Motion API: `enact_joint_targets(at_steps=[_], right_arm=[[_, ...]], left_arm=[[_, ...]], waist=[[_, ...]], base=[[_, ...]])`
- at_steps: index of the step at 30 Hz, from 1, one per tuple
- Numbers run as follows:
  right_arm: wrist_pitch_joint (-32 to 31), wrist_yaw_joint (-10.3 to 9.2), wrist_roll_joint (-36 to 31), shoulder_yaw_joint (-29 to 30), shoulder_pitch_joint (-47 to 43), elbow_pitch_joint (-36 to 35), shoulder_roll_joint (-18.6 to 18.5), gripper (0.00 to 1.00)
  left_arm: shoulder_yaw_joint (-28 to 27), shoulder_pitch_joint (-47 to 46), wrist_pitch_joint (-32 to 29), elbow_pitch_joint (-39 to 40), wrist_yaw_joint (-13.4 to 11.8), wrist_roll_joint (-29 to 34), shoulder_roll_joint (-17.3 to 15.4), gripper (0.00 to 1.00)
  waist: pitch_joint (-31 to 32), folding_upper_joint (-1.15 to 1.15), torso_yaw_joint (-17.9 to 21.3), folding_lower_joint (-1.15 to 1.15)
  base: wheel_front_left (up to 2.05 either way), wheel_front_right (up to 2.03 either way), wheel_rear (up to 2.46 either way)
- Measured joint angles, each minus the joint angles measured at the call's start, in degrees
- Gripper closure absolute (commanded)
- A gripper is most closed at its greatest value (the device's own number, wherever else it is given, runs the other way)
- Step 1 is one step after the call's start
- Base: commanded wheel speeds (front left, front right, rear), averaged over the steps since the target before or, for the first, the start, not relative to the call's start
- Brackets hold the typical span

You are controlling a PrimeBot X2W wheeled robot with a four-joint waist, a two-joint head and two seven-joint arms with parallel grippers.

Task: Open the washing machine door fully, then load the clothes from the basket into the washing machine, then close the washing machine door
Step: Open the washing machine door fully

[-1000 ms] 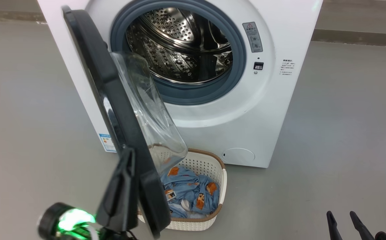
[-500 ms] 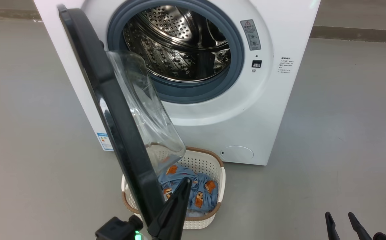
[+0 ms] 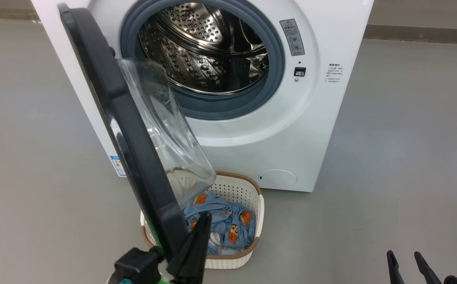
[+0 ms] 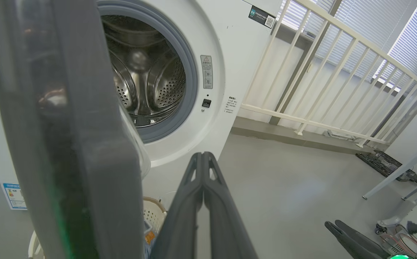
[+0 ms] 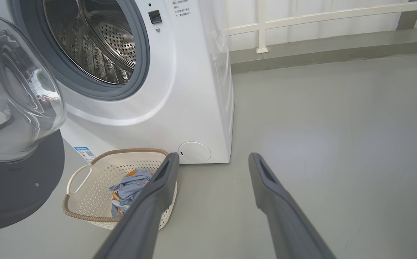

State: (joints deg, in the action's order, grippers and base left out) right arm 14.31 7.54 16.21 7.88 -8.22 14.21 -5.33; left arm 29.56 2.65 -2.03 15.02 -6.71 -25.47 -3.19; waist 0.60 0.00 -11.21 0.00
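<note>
Grey floor (image 3: 390, 157) under washing machine (image 3: 323, 118) and basket (image 3: 228, 262)

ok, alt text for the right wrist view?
The right pincer, wide open, points toward a white washing machine whose drum looks empty. Its door stands open at the left; beside it on the grey floor, a cream basket holds blue printed clothes.

The left hand (image 4: 203, 158), its two long dark fingers pressed together, points up just beside the large round washing machine door (image 4: 71, 144), seen here by its dark grey outer side and edge. Behind it, the big white front-loading washing machine (image 4: 230, 43) shows its perforated steel drum (image 4: 147, 82). A white metal railing (image 4: 320, 68) borders the grey floor (image 4: 284, 180).
</note>
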Motion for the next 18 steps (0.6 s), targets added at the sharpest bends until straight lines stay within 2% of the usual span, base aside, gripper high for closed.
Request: enact_joint_targets(at_steps=[10, 18], right_arm=[[0.0, 0.00, 0.0, 0.0, 0.0, -0.1, 0.4, 0.00], [0.0, 0.00, 0.0, 0.3, 0.0, -0.4, 0.4, 0.00]], left_arm=[[-2.6, 0.0, 0.0, -0.8, -4.7, 1.6, -0.1, 1.00], [-2.7, 0.0, -1.0, -0.7, -6.0, 1.6, 0.0, 1.00]], waist=[[0.2, 0.00, 0.6, 0.00], [0.0, 0.00, -0.2, 0.00]], base=[[0.00, 0.00, 0.00], [0.00, 0.00, 0.00]])
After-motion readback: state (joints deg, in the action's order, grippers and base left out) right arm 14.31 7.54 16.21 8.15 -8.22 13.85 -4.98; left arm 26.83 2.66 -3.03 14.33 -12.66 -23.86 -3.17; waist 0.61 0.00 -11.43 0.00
